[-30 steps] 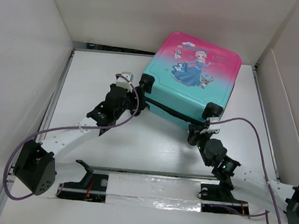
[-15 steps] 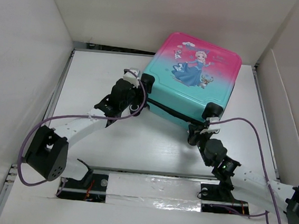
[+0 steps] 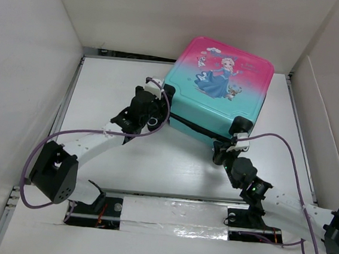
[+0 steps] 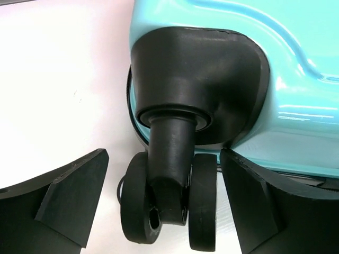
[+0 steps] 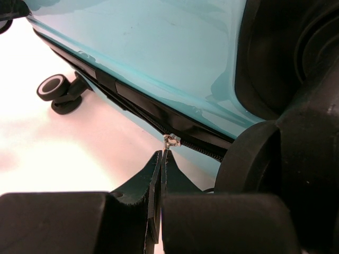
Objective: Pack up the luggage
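The luggage [image 3: 221,84], a closed pink-to-teal suitcase with a princess print, lies flat at the back right of the table. My left gripper [image 3: 158,104] is at its near-left corner. In the left wrist view this left gripper [image 4: 164,203] is open, its fingers on either side of the black double wheel [image 4: 203,206] without squeezing it. My right gripper [image 3: 229,145] is at the near-right corner beside another wheel [image 5: 249,159]. There my right gripper [image 5: 163,157] is shut on the small silver zipper pull [image 5: 170,141] on the black zipper trim [image 5: 132,100].
White walls [image 3: 32,60] box the table in on the left, back and right. A metal rail [image 3: 173,214] with brackets runs along the near edge between the arm bases. Purple cables [image 3: 288,144] loop off both arms.
My left arm has swung right and forward to the suitcase's corner wheel, its jaws now either side of it. The right arm and the suitcase have not moved.
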`<control>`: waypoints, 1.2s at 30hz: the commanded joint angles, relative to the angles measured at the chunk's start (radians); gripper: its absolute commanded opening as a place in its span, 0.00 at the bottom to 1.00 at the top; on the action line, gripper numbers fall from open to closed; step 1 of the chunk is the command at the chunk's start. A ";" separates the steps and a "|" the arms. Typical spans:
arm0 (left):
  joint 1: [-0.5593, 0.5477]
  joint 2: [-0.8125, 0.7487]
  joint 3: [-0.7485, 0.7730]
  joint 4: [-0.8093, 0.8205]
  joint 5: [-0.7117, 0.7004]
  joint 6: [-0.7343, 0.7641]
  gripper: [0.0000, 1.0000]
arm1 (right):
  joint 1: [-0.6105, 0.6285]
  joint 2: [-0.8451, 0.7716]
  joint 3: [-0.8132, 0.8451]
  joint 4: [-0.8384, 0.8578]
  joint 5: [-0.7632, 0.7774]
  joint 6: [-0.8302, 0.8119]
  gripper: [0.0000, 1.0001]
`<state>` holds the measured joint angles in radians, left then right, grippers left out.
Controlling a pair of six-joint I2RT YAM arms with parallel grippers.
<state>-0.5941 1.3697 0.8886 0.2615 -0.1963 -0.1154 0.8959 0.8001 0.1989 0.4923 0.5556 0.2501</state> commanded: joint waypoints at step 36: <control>-0.208 -0.089 -0.076 0.449 0.569 -0.331 0.00 | 0.083 0.497 0.298 0.348 -0.413 -0.011 0.00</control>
<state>-0.7467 1.3598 0.8127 0.4339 0.0326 -0.4046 0.9726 1.2675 0.4305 0.6865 0.2298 0.2501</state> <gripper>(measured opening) 0.496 0.010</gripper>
